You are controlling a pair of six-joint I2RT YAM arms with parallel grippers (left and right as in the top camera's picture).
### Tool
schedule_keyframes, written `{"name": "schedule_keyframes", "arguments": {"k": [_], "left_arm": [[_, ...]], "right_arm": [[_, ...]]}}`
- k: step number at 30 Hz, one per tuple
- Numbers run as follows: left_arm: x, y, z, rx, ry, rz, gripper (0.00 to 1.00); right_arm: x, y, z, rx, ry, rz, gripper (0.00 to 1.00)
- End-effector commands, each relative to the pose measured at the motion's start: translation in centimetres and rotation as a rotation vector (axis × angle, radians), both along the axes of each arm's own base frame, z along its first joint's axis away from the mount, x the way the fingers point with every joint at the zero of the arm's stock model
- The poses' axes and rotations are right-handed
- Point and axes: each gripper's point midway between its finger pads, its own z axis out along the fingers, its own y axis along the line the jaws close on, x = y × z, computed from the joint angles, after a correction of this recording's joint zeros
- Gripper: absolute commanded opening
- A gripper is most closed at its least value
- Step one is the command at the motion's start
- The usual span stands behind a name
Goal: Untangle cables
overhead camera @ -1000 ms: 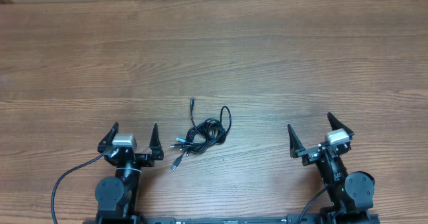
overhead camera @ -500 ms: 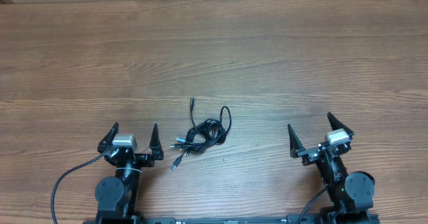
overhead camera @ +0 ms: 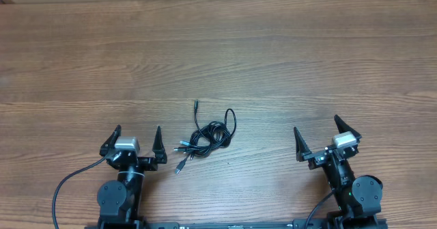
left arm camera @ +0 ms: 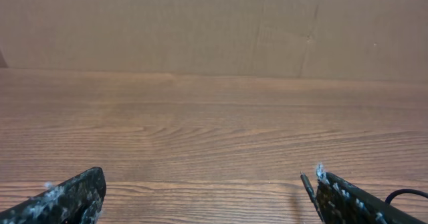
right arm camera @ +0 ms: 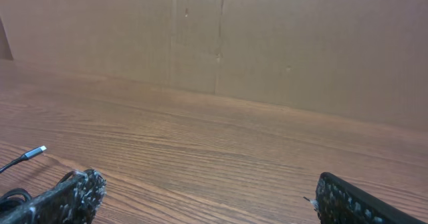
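Note:
The cables (overhead camera: 206, 136) lie bunched in a small black tangle on the wooden table, between the two arms and nearer the left one. One plug end (overhead camera: 195, 104) sticks out toward the far side, and silver-tipped ends (overhead camera: 179, 167) trail toward the near edge. My left gripper (overhead camera: 136, 136) stands open left of the tangle, apart from it. My right gripper (overhead camera: 317, 133) stands open well to the right. In the left wrist view a bit of cable (left arm camera: 404, 194) shows at the right edge beside the right finger (left arm camera: 348, 200). A silver-tipped cable end (right arm camera: 30, 154) appears at the left of the right wrist view.
A brown cardboard wall (left arm camera: 200, 23) stands along the table's far edge. A thick black robot wire (overhead camera: 68, 181) curves beside the left arm base. Bare wood grain table (overhead camera: 273, 65) stretches beyond the tangle.

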Motion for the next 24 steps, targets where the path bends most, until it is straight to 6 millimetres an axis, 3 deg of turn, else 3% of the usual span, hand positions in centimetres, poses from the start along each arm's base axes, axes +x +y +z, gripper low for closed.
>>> {"name": "schedule_keyframes", "arguments": {"k": [1, 24], "left_arm": [[-0.01, 0.33, -0.04, 0.016, -0.004, 0.016, 1.0], [-0.78, 0.38, 0.45, -0.037, 0.063, 0.022, 1.0]], "right_arm": [[0.05, -0.06, -0.27, -0.004, 0.0, -0.005, 1.0], [0.05, -0.06, -0.27, -0.004, 0.0, -0.005, 1.0]]}}
